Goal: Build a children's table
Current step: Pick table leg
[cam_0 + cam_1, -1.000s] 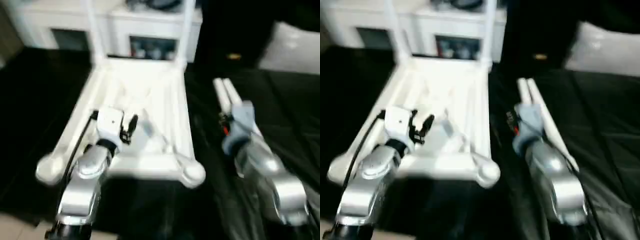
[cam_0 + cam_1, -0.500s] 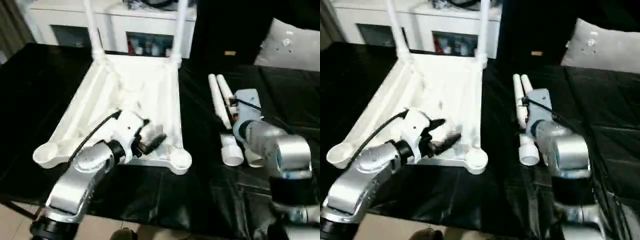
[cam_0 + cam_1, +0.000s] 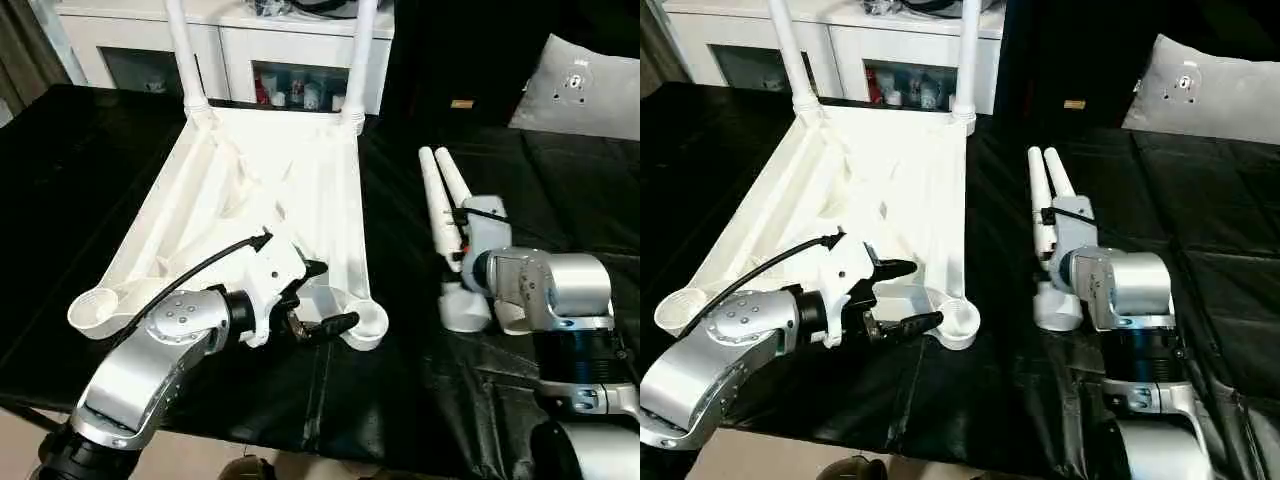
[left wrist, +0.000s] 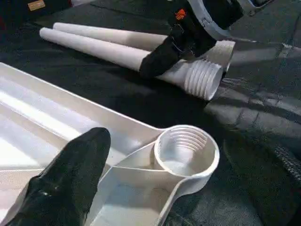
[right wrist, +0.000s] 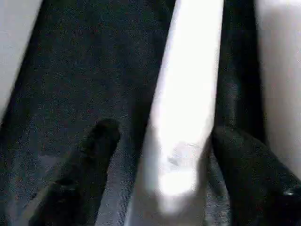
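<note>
Right gripper [image 5: 162,155] now straddles loose leg [image 5: 188,103], fingers spread, not clenched. Left gripper [image 3: 318,300], released, has shifted near empty near-right socket [image 4: 187,149]. I judge grasp next.

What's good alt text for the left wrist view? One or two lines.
An empty threaded corner socket of the upturned white table top lies just past a black finger of the left gripper. Beyond it, on the black cover, the right gripper reaches down onto two loose white legs.
</note>
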{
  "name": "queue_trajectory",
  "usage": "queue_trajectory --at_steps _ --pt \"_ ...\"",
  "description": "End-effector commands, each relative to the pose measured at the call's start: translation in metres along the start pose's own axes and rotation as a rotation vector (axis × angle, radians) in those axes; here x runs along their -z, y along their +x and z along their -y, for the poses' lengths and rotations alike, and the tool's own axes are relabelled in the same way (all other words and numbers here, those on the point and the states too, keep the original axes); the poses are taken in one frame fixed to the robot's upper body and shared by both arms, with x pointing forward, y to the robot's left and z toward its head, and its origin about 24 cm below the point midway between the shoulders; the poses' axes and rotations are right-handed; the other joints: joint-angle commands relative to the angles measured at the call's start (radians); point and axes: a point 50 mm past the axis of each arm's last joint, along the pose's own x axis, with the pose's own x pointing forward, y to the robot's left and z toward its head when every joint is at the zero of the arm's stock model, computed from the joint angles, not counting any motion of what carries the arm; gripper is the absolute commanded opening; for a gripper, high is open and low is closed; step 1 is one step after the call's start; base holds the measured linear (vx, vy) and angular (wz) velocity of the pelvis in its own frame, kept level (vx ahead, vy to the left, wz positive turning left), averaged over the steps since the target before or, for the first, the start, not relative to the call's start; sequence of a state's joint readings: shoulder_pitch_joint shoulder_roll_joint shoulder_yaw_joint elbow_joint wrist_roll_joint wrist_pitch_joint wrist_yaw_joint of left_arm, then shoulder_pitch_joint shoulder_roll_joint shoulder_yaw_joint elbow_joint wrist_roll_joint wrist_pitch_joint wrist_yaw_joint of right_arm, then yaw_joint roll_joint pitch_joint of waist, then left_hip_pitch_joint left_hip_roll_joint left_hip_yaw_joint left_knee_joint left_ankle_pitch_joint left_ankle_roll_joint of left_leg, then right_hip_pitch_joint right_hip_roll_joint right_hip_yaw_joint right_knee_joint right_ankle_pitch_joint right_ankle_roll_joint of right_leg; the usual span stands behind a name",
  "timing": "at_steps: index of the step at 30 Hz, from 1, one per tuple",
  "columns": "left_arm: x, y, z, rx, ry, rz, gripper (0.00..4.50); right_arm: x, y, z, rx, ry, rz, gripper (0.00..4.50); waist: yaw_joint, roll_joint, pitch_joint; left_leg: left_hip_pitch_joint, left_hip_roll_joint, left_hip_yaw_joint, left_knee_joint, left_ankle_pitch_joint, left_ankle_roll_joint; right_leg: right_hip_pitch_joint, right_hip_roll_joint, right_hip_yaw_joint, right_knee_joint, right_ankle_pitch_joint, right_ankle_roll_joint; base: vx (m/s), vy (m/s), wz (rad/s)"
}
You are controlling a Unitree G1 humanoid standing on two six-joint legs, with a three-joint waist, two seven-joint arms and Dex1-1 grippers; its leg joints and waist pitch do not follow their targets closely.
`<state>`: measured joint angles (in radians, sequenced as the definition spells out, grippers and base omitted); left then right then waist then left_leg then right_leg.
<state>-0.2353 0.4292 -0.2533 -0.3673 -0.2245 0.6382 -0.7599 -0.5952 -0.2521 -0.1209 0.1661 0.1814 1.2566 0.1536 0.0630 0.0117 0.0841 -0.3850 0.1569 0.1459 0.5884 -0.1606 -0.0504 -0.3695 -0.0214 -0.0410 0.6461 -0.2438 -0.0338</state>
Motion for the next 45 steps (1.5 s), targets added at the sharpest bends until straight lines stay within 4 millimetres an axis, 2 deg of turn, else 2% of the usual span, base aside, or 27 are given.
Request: queue_trajectory --at_steps 1,10,11,12,17,21,24,25,27,28,29,30,31,32,33,34,35,37,38,39,40,41,45 --pt "-0.004 0.0 0.002 0.026 0.013 -0.005 4.5 0.002 0.001 0.005 0.007 0.023 -0.025 3.04 0.006 0.0 -0.068 0.019 0.062 -0.014 -0.057 -0.132 -0.025 0.042 -0.113 0.06 -0.087 -0.056 -0.17 0.0 0.0 0.0" --pt "-0.003 0.0 0.002 0.031 0.013 -0.017 4.5 0.017 0.009 0.013 -0.018 0.064 -0.101 2.35 0.014 -0.002 -0.076 0.021 0.064 -0.013 -0.055 -0.134 -0.033 0.044 -0.114 0.059 -0.087 -0.074 -0.166 0.0 0.0 0.0" --pt "-0.003 0.0 0.002 0.031 0.014 -0.017 4.5 0.017 0.009 0.014 -0.018 0.067 -0.103 2.35 0.016 0.0 -0.076 0.022 0.065 -0.013 -0.055 -0.135 -0.034 0.041 -0.114 0.059 -0.086 -0.073 -0.167 0.0 0.0 0.0" --pt "-0.003 0.0 0.002 0.03 0.015 -0.018 4.5 0.018 0.01 0.016 -0.017 0.074 -0.107 2.24 0.018 -0.004 -0.078 0.023 0.064 -0.012 -0.055 -0.138 -0.036 0.042 -0.113 0.059 -0.086 -0.074 -0.166 0.0 0.0 0.0" --pt "-0.004 -0.001 -0.001 0.003 0.019 -0.007 4.5 0.012 0.008 0.024 -0.006 0.11 -0.074 1.96 0.027 -0.006 -0.078 0.026 0.065 -0.011 -0.057 -0.166 -0.046 0.038 -0.114 0.059 -0.089 -0.113 -0.161 0.0 0.0 0.0" --pt "-0.007 0.0 -0.013 -0.101 0.044 0.02 4.5 -0.008 -0.001 0.028 -0.018 0.159 0.085 1.94 0.028 -0.008 -0.081 0.024 0.064 -0.009 -0.057 -0.167 -0.048 0.039 -0.114 0.058 -0.089 -0.118 -0.148 0.0 0.0 0.0" --pt "-0.015 0.003 -0.036 -0.281 0.021 0.084 4.5 -0.036 -0.019 0.026 -0.125 0.214 0.422 1.93 0.028 -0.009 -0.082 0.022 0.065 -0.007 -0.055 -0.173 -0.037 0.037 -0.117 0.059 -0.093 -0.118 -0.137 0.0 0.0 0.0" --pt "-0.015 0.003 -0.036 -0.281 0.021 0.084 4.5 -0.036 -0.019 0.026 -0.125 0.214 0.422 1.93 0.029 -0.009 -0.083 0.022 0.066 -0.007 -0.054 -0.168 -0.034 0.039 -0.118 0.059 -0.092 -0.109 -0.137 0.0 0.0 0.0" --pt "-0.025 0.005 -0.047 -0.345 -0.036 0.163 4.5 -0.045 -0.029 0.022 -0.232 0.267 0.521 1.93 0.031 -0.008 -0.085 0.018 0.065 -0.008 -0.053 -0.13 -0.017 0.041 -0.114 0.056 -0.086 -0.057 -0.147 0.0 0.0 0.0" --pt "-0.025 0.005 -0.047 -0.345 -0.036 0.163 4.5 -0.045 -0.029 0.022 -0.232 0.267 0.521 1.93 0.03 -0.008 -0.086 0.019 0.063 -0.005 -0.051 -0.128 -0.014 0.042 -0.114 0.057 -0.085 -0.047 -0.152 0.0 0.0 0.0" --pt "-0.036 0.007 -0.05 -0.347 -0.08 0.236 4.5 -0.049 -0.036 0.018 -0.345 0.302 0.583 1.93 0.032 -0.003 -0.087 0.018 0.063 -0.007 -0.049 -0.123 -0.007 0.042 -0.115 0.056 -0.084 -0.034 -0.164 0.0 0.0 0.0" --pt "-0.047 0.01 -0.053 -0.34 -0.124 0.31 4.5 -0.053 -0.044 0.012 -0.457 0.309 0.651 1.93 0.032 -0.005 -0.087 0.017 0.06 -0.006 -0.049 -0.124 0.0 0.043 -0.114 0.056 -0.086 -0.032 -0.167 0.0 0.0 0.0" --pt "-0.066 0.015 -0.056 -0.314 -0.176 0.41 4.5 -0.055 -0.055 0.003 -0.651 0.313 0.744 1.92 0.038 -0.003 -0.092 0.017 0.063 -0.008 -0.046 -0.121 0.008 0.045 -0.118 0.054 -0.084 -0.018 -0.176 0.0 0.0 0.0" --pt "-0.066 0.015 -0.056 -0.314 -0.176 0.41 4.5 -0.055 -0.055 0.003 -0.651 0.313 0.744 1.92 0.037 -0.006 -0.091 0.016 0.062 -0.003 -0.045 -0.122 0.02 0.046 -0.116 0.055 -0.087 -0.005 -0.182 0.0 0.0 0.0" --pt "-0.07 0.017 -0.057 -0.306 -0.188 0.431 4.5 -0.055 -0.058 0.001 -0.697 0.315 0.763 1.91 0.045 -0.007 -0.092 0.013 0.068 -0.009 -0.045 -0.1 0.038 0.046 -0.119 0.051 -0.082 0.027 -0.195 0.0 0.0 0.0" --pt "-0.082 0.02 -0.059 -0.273 -0.244 0.499 4.5 -0.052 -0.063 -0.005 -0.799 0.308 0.791 1.91 0.044 -0.009 -0.091 0.011 0.069 -0.01 -0.046 -0.091 0.042 0.046 -0.118 0.05 -0.079 0.034 -0.195 0.0 0.0 0.0" --pt "-0.088 0.022 -0.059 -0.256 -0.275 0.535 4.5 -0.05 -0.066 -0.007 -0.842 0.301 0.8 1.91 0.047 -0.011 -0.091 0.012 0.064 -0.004 -0.042 -0.094 0.047 0.047 -0.12 0.051 -0.082 0.028 -0.203 0.0 0.0 0.0" --pt "-0.106 0.026 -0.062 -0.195 -0.399 0.649 4.5 -0.044 -0.071 -0.016 -0.953 0.267 0.817 1.91 0.054 -0.01 -0.091 0.01 0.063 -0.002 -0.038 -0.091 0.053 0.047 -0.12 0.05 -0.084 0.019 -0.213 0.0 0.0 0.0" --pt "-0.116 0.029 -0.062 -0.157 -0.453 0.695 4.5 -0.041 -0.073 -0.021 -0.999 0.258 0.81 1.91 0.062 -0.011 -0.092 0.01 0.063 -0.003 -0.036 -0.09 0.057 0.047 -0.122 0.049 -0.086 0.001 -0.214 0.0 0.0 0.0" --pt "-0.119 0.03 -0.061 -0.135 -0.473 0.71 4.5 -0.039 -0.073 -0.023 -1.017 0.252 0.806 1.91 0.062 -0.012 -0.092 0.009 0.066 -0.008 -0.039 -0.087 0.057 0.046 -0.122 0.047 -0.085 -0.015 -0.209 0.0 0.0 0.0" --pt "-0.124 0.032 -0.061 -0.108 -0.495 0.724 4.5 -0.037 -0.075 -0.025 -1.046 0.247 0.806 1.91 0.063 -0.008 -0.09 0.009 0.065 -0.006 -0.039 -0.093 0.055 0.044 -0.122 0.048 -0.088 -0.031 -0.206 0.0 0.0 0.0" --pt "-0.13 0.036 -0.059 -0.058 -0.537 0.737 4.5 -0.035 -0.077 -0.029 -1.081 0.232 0.802 1.91 0.064 -0.009 -0.09 0.01 0.067 -0.007 -0.039 -0.102 0.05 0.043 -0.122 0.048 -0.09 -0.054 -0.198 0.0 0.0 0.0" --pt "-0.136 0.043 -0.054 0.008 -0.572 0.736 4.5 -0.03 -0.08 -0.035 -1.127 0.205 0.791 1.91 0.068 -0.009 -0.087 0.011 0.067 -0.009 -0.043 -0.119 0.037 0.041 -0.122 0.05 -0.098 -0.12 -0.165 0.0 0.0 0.0"
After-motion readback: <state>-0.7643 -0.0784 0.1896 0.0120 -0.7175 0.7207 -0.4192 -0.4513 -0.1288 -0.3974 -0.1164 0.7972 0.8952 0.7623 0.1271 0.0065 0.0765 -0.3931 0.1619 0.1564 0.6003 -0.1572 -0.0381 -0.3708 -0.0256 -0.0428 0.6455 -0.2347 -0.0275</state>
